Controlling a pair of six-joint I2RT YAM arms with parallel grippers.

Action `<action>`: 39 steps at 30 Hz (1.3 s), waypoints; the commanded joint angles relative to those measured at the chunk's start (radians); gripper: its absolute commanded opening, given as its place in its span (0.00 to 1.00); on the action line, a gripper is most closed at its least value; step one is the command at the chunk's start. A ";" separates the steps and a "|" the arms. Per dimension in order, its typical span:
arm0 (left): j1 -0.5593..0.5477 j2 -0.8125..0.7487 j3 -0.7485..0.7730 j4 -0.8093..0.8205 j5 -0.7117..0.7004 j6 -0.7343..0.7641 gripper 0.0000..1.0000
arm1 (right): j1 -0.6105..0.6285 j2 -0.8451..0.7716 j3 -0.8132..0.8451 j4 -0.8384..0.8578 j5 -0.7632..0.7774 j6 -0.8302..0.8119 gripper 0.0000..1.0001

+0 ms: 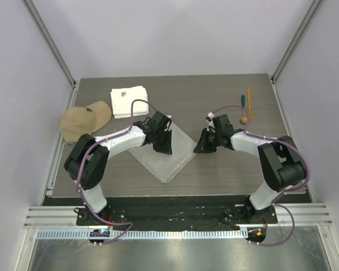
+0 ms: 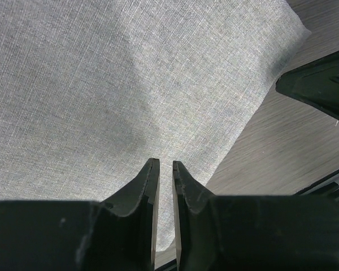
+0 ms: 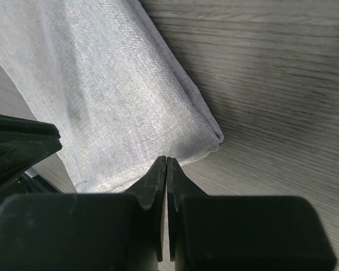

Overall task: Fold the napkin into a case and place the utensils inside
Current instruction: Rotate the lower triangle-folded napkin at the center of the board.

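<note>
From above, you have the napkin (image 1: 168, 166) lying as a diamond in the middle of the table (image 1: 226, 169). The left gripper (image 1: 163, 148) is over its centre and the right gripper (image 1: 200, 148) is at its right corner. The utensils (image 1: 243, 101) lie close together at the far right, and the white towel (image 1: 129, 101) and tan cap (image 1: 86, 121) are far left. Your left wrist camera shows the jaws narrowly apart over the flat cloth, which shows through the gap. Your right wrist camera shows the jaws pressed together at the napkin's folded edge, near a corner; you cannot tell whether they pinch any cloth.
</note>
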 commanded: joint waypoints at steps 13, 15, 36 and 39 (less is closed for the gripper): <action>-0.028 -0.032 -0.065 0.108 0.023 -0.082 0.18 | -0.002 0.066 0.085 0.021 -0.014 -0.046 0.07; -0.028 -0.024 -0.068 0.114 0.026 -0.082 0.18 | -0.002 0.076 0.082 0.021 -0.003 -0.054 0.07; -0.024 0.137 0.044 0.027 -0.117 -0.010 0.19 | 0.049 -0.078 -0.343 0.329 0.055 0.313 0.07; -0.012 0.154 0.084 -0.027 -0.181 0.024 0.19 | 0.107 -0.140 -0.399 0.382 0.058 0.402 0.07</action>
